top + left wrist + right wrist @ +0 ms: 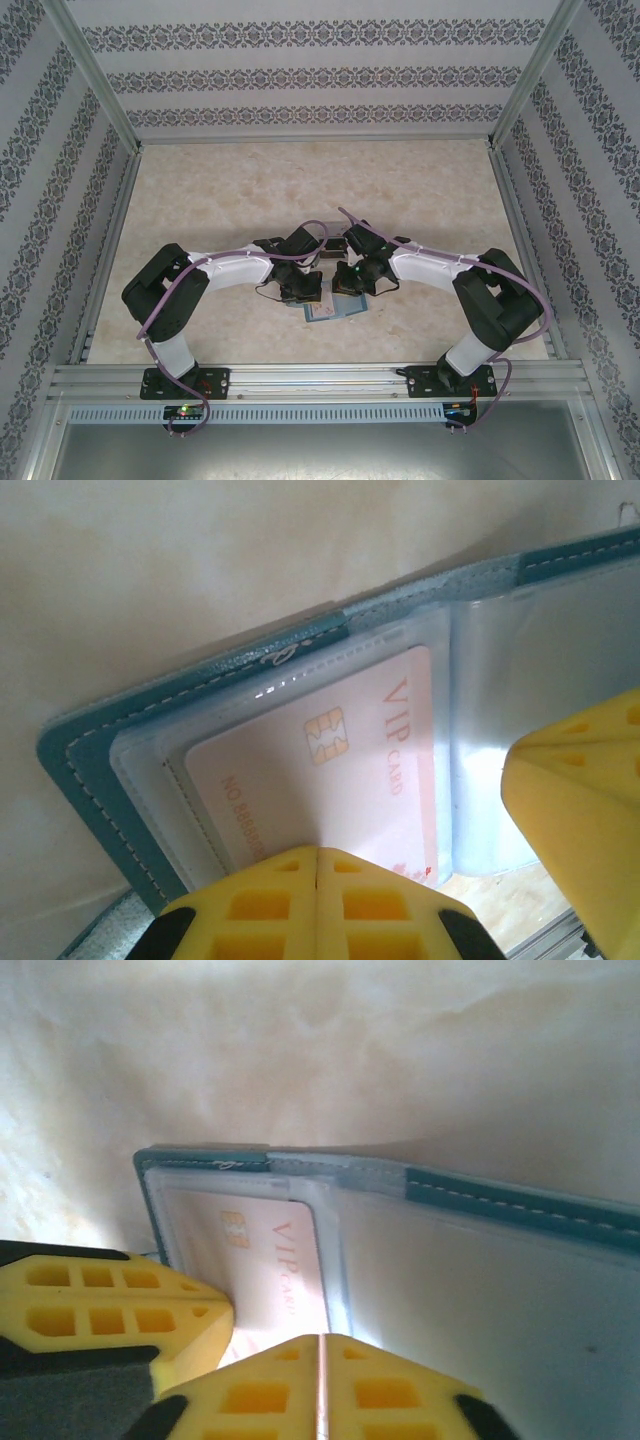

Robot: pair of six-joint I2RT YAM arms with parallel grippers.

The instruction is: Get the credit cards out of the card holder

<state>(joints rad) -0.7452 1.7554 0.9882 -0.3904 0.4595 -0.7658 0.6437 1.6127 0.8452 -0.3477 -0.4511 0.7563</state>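
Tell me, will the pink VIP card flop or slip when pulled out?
Probably stiff: the card lies flat with straight edges. It looks smooth, so it may slip. The clear sleeve around it looks snug and could drag.

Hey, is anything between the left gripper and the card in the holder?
Yes: the card lies inside a clear sleeve of the holder, which covers its face. The left gripper, shut, sits at the card's near edge; nothing else visible intervenes.

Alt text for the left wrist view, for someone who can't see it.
An open teal wallet holds a pink VIP card in a clear sleeve, pale table behind. The yellow left gripper is shut at the card's lower edge; the right gripper's finger intrudes from the right.
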